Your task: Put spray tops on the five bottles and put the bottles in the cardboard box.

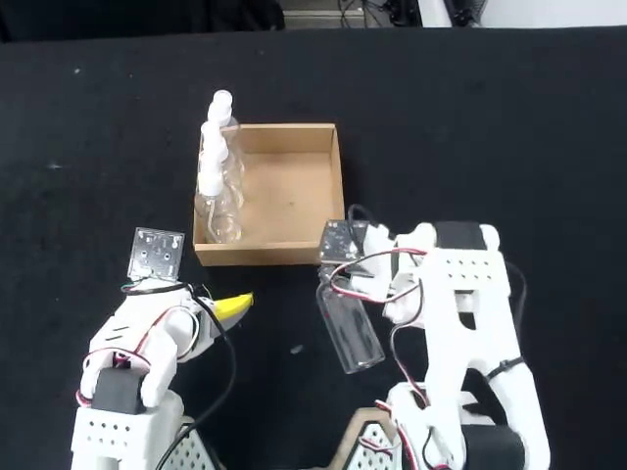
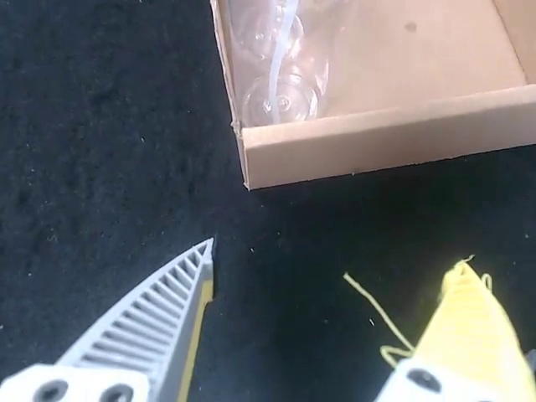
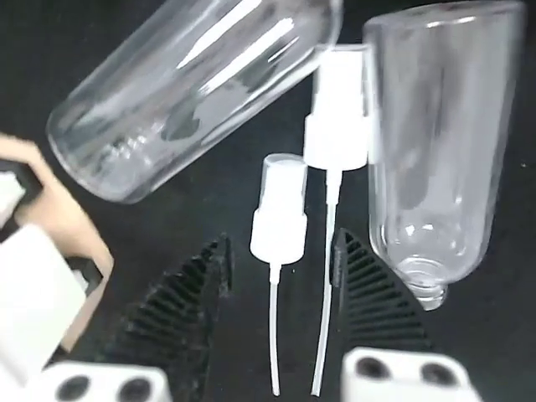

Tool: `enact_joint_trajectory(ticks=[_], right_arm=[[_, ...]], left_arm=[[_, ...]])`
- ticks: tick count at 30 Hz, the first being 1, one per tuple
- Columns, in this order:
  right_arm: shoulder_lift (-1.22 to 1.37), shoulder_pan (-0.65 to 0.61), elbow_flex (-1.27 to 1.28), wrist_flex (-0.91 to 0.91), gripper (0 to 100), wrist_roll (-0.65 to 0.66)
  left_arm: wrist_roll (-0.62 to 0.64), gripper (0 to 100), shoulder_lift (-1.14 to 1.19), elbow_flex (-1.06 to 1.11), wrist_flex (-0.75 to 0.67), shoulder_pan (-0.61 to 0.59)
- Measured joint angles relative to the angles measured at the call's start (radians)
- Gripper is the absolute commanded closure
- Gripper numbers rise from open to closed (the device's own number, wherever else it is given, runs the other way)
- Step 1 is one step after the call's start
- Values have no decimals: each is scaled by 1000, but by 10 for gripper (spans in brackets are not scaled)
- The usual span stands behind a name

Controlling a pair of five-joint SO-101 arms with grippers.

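Left gripper (image 2: 335, 255) hangs low over the black table (image 1: 98, 117), just short of the near wall of the cardboard box (image 2: 377, 138). Its grey and yellow fingers are spread wide with nothing between them, and three capped bottles (image 1: 217, 186) sit along the box's left wall. Right gripper (image 3: 283, 243), its arm bent forward by the box's near right corner, is only partly open, its black fingers flanking two loose spray tops (image 3: 280, 209) that lie beside two uncapped clear bottles (image 3: 193, 92) on the table.
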Motion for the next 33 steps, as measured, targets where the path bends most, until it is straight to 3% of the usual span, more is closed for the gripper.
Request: enact_joint_trajectory(ticks=[4, 12, 18, 25, 33], right_arm=[[0, 51, 51, -11, 817, 58], [0, 212, 104, -199, 817, 77], [0, 247, 104, -222, 817, 94], [0, 328, 235, -417, 817, 140], [0, 456, 315, -493, 822, 269]], left_arm=[[-5, 636, 0, 0, -3, 2], [-5, 636, 0, 0, -3, 2], [-5, 636, 0, 0, -3, 2], [-11, 636, 0, 0, -3, 2], [-11, 636, 0, 0, -3, 2]])
